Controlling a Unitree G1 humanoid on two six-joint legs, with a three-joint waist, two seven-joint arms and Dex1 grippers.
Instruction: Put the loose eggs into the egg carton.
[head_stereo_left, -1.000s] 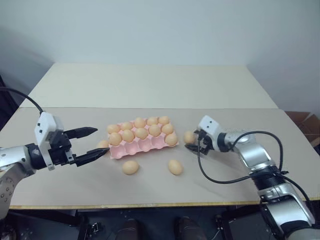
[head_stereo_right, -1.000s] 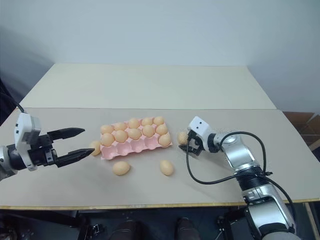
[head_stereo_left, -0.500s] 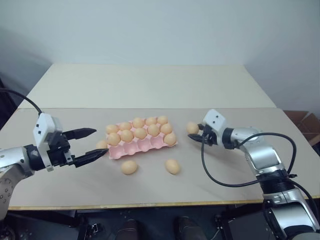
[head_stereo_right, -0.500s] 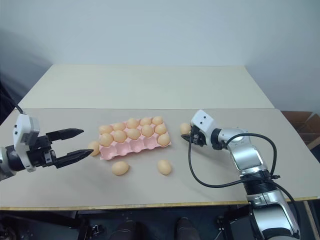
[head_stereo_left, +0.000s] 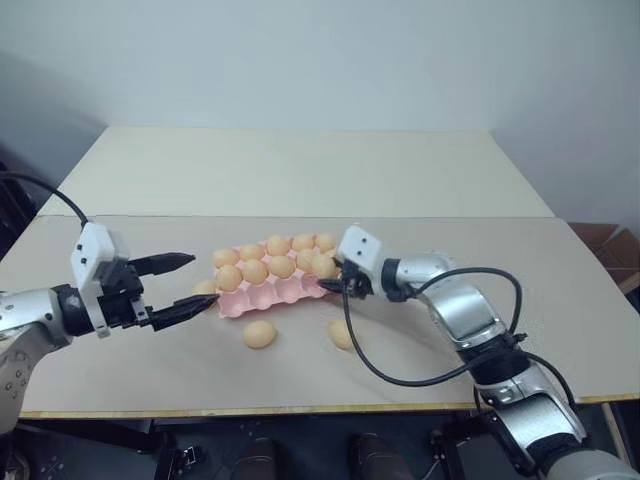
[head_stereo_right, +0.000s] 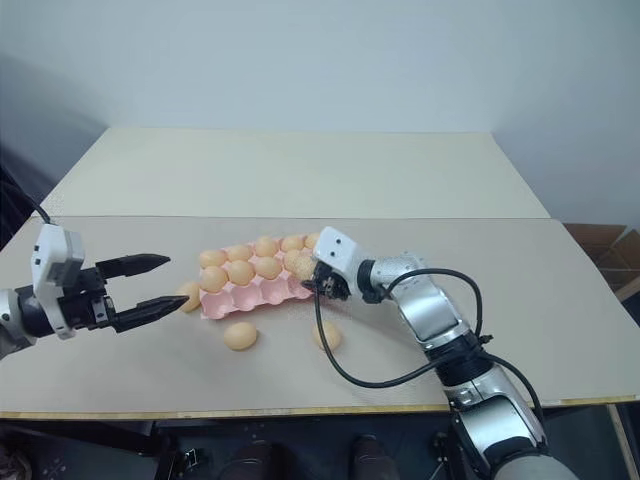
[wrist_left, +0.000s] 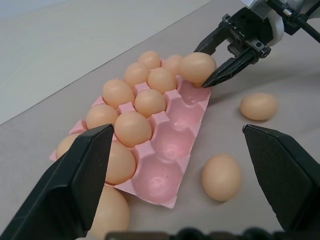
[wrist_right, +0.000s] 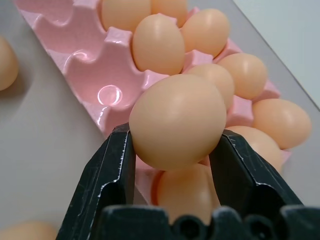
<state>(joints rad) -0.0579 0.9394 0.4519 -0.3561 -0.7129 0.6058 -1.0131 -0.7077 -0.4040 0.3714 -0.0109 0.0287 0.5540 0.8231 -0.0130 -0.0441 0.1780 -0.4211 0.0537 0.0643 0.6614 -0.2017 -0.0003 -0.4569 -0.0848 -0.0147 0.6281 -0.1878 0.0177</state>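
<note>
My right gripper (head_stereo_left: 333, 277) is shut on a tan egg (wrist_right: 177, 122) and holds it just above the right end of the pink egg carton (head_stereo_left: 262, 298). The carton's two far rows are full of eggs, and its near row has several empty cups (wrist_left: 172, 145). Three loose eggs lie on the table: one in front of the carton (head_stereo_left: 260, 334), one in front of its right (head_stereo_left: 341, 333) half partly behind my right arm's cable, and one at the carton's left end (head_stereo_left: 205, 288). My left gripper (head_stereo_left: 196, 285) is open, its fingertips above the table.
A black cable (head_stereo_left: 375, 372) loops from my right wrist down over the table. The table's front edge (head_stereo_left: 300, 408) runs close below the loose eggs. A second pale table (head_stereo_left: 300, 170) adjoins at the back.
My right gripper closed on the egg lying right of the carton, lifted it and carried it left to the carton's right end. The left gripper stayed put.
</note>
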